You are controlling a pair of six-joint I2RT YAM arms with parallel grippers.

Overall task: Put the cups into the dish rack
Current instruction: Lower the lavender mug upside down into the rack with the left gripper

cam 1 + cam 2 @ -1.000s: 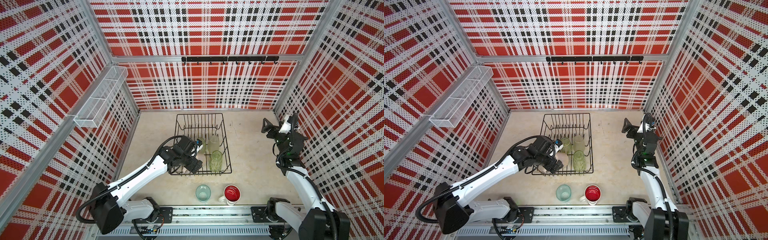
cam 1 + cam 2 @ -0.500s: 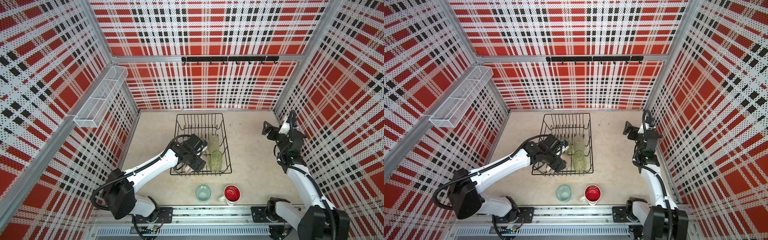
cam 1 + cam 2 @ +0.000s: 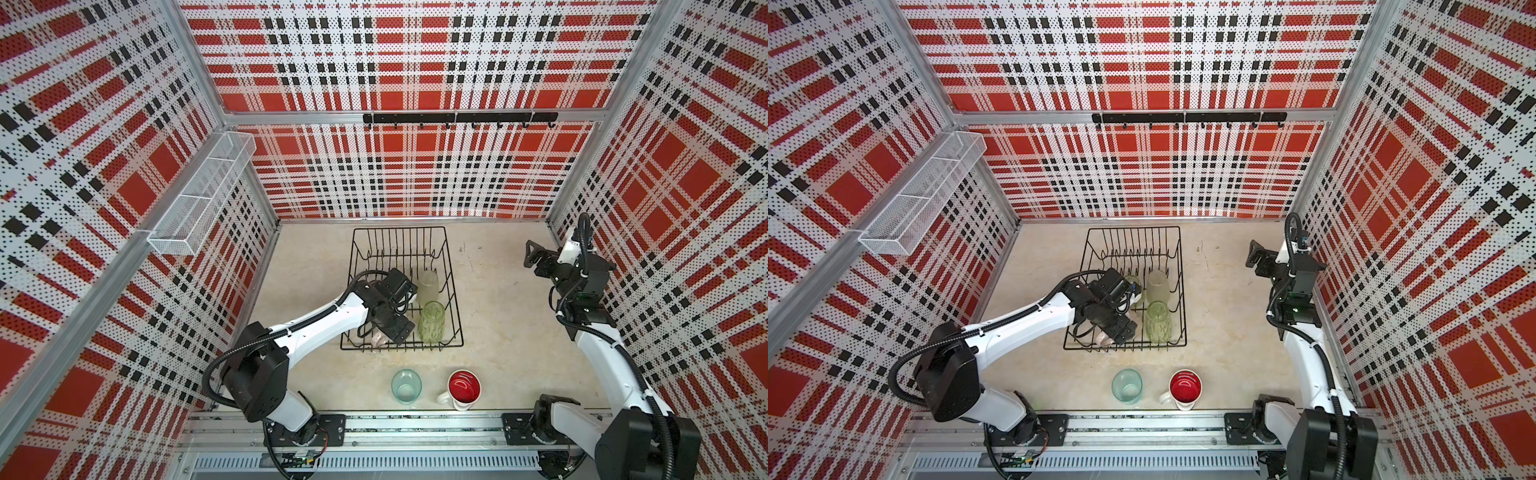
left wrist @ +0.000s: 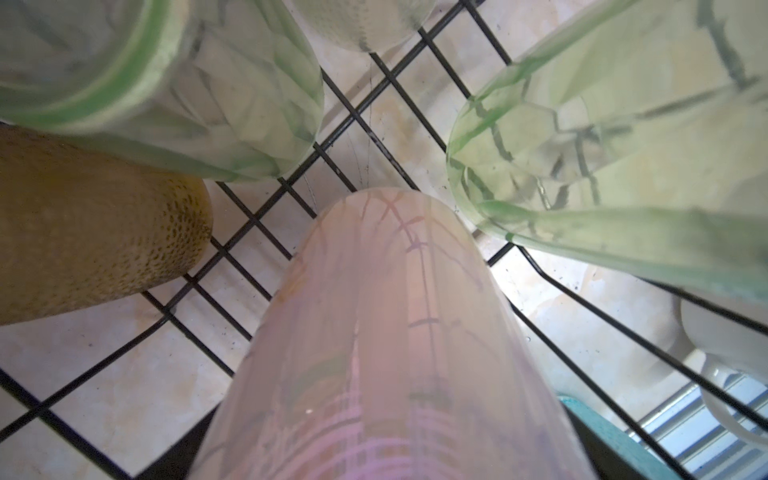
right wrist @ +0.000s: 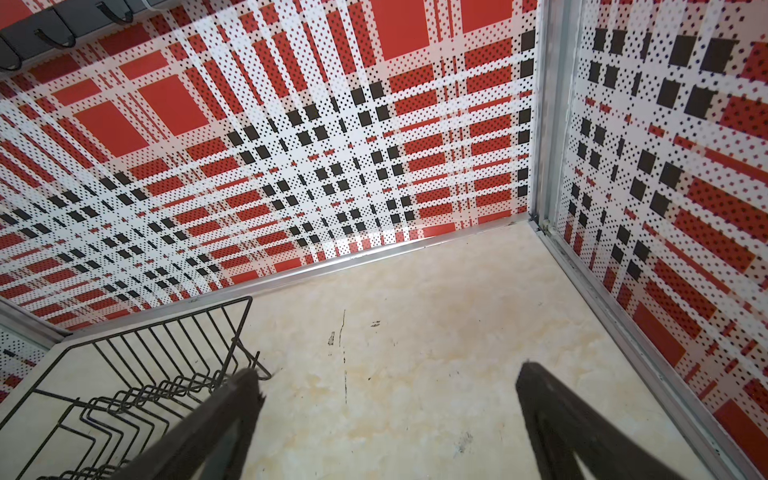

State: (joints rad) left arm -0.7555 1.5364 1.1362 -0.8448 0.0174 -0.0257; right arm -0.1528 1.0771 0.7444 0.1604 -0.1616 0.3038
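Two loads remain for you: the teal tumbler [image 3: 406, 386] and white mug [image 3: 463, 386] stand at the tabletop's [image 3: 503, 332] near edge, outside the dish rack [image 3: 399, 227]. Your left arm [image 3: 324, 324] has swung in over the rack's near-left corner. The left gripper [image 3: 394, 330] is down at the pink mug [image 3: 378, 339], and you cannot tell whether its jaws grasp it. The right gripper [image 5: 386, 374] has its jaws spread and empty near the right edge.
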